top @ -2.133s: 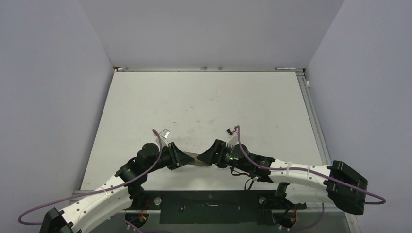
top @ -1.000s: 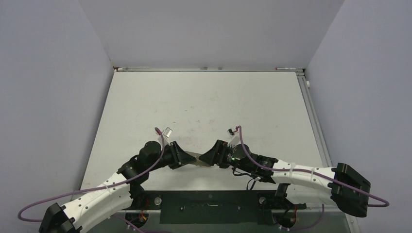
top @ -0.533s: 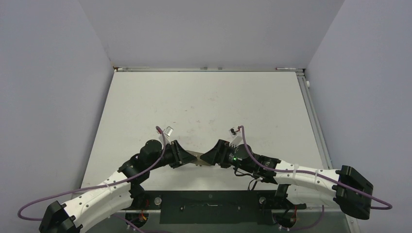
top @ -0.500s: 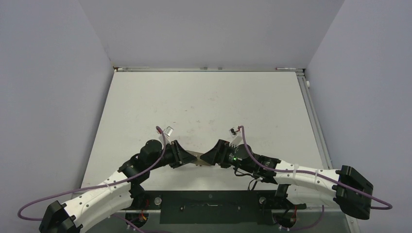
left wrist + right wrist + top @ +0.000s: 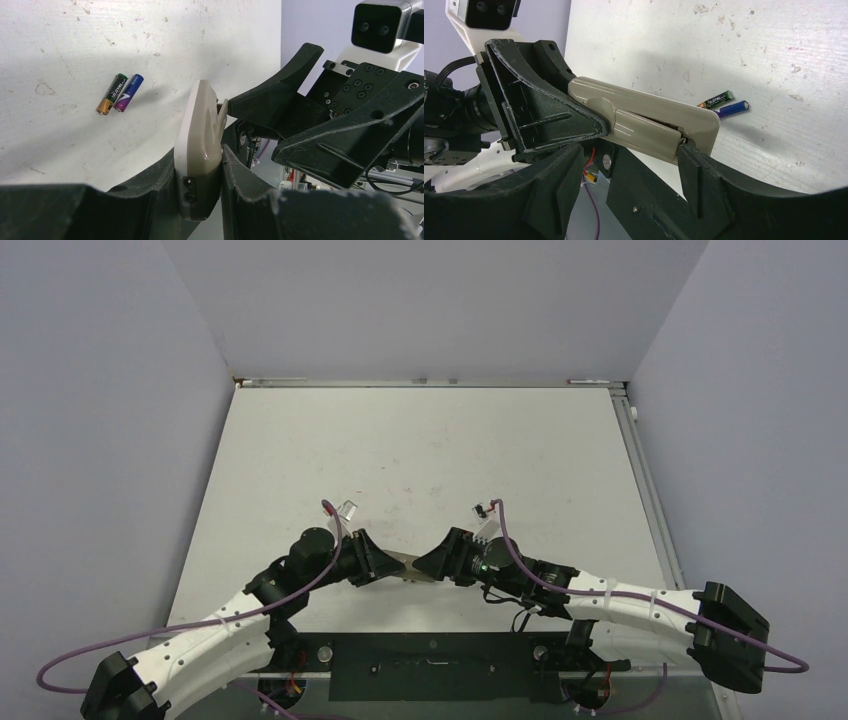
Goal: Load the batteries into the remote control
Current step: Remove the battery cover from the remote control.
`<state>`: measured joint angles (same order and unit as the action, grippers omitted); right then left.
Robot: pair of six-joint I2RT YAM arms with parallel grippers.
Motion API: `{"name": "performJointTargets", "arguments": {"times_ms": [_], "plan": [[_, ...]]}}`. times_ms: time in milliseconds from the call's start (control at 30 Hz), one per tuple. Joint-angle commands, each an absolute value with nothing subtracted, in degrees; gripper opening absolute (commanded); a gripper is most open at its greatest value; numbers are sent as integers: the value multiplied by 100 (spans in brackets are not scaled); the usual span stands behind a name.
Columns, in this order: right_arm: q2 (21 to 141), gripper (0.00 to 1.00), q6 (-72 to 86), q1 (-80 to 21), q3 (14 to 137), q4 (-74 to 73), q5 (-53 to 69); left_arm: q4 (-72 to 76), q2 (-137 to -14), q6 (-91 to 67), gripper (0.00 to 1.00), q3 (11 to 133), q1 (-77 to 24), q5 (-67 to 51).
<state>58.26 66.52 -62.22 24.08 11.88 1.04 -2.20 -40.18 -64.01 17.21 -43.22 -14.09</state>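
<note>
Top external view: both arms reach inward over the white counter [image 5: 420,440] and meet near its front edge. The left hand [image 5: 383,560] and right hand [image 5: 427,562] face each other, with a pale sliver of the remote control [image 5: 404,561] bridging them. The batteries cannot be made out from this height.

Left wrist view: the left hand [image 5: 200,167] is clenched on the remote control [image 5: 199,125], one finger pressed to each broad face. The handset stands on its long edge, lifted off the counter [image 5: 60,45]. At its far end a small pale tab juts out, and the tip of one finger of the right hand [image 5: 250,127] touches it. The batteries [image 5: 120,93] lie side by side on the counter, well apart from the remote, one green-and-black with a gold end, the other purple-blue.

Right wrist view: the beige remote control [image 5: 644,122] runs from the left hand [image 5: 589,117], which grips its far end, toward the camera. A dark gap shows along one edge of its rear panel. The right hand [image 5: 629,160] is released, fingers spread wide, and only the right-side fingertip [image 5: 689,155] meets the remote's near end. Beyond it the batteries [image 5: 732,108] rest on the counter [image 5: 649,40].
</note>
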Motion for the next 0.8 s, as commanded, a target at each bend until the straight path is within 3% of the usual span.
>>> {"name": "performJointTargets", "arguments": {"times_ms": [0,767], "plan": [[5653,66,6759,-6302,2490,1812,347,134,-4042,-6363,0,2006,-4392,-1320],[5249,67,6657,-6160,2443,1226,26,640,-4935,-6293,0,2320,-4399,-1528]]}}
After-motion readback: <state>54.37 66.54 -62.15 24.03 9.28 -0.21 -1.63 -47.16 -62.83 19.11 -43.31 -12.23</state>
